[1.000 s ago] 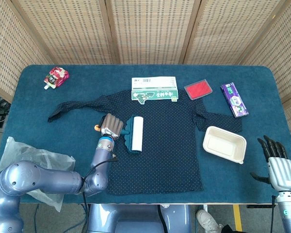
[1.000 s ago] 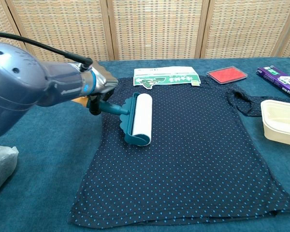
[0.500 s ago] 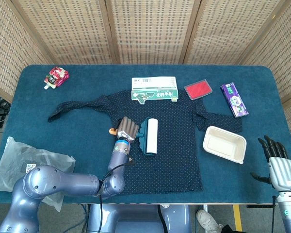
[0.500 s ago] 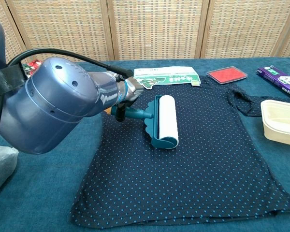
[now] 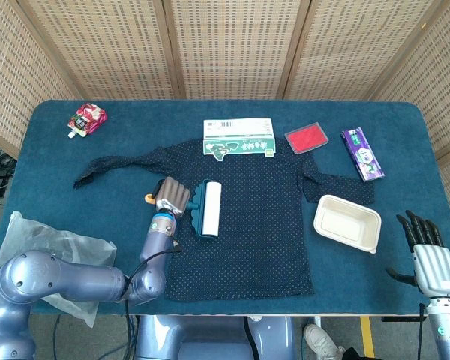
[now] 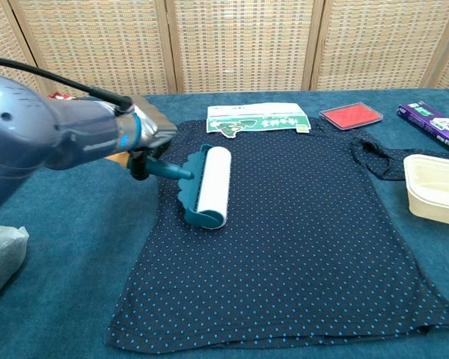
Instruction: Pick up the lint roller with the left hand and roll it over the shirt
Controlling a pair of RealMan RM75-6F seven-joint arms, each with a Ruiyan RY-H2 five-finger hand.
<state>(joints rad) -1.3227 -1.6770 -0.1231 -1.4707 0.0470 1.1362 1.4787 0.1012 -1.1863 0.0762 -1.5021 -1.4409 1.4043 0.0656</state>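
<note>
In the chest view the bulky blue-grey left arm (image 6: 52,142) covers most of its own left hand (image 6: 146,131), so the fingers are hard to make out there, and the clear crinkled plastic bag (image 5: 41,251) at the near left edge of the worktop is cut off to a grey corner. The head view shows that hand more plainly, fingers curled tight around the handle of the teal lint roller with a white sticky drum (image 5: 208,208); a small orange thing just left of the hand is mostly hidden and cannot be identified. The right hand (image 5: 424,251) hangs off the near right corner of the blue cloth-covered worktop (image 5: 405,142), fingers spread apart, gripping nothing. The roller's drum lies flat on the dark navy shirt with small blue dots (image 5: 247,225), on the left part of its chest, with the handle reaching out toward the shirt's left edge. To the right, the cream rectangular plastic tray (image 5: 347,223) sits just in front of the shirt's right sleeve and has nothing inside it. Farther back, a green-and-white flat carton (image 5: 238,139) touches the shirt's collar, a red flat rectangular pad (image 5: 307,139) lies beside it, a purple oblong packet (image 5: 361,154) lies farther right, and a small red-and-white pouch (image 5: 86,119) rests near the far left corner.
</note>
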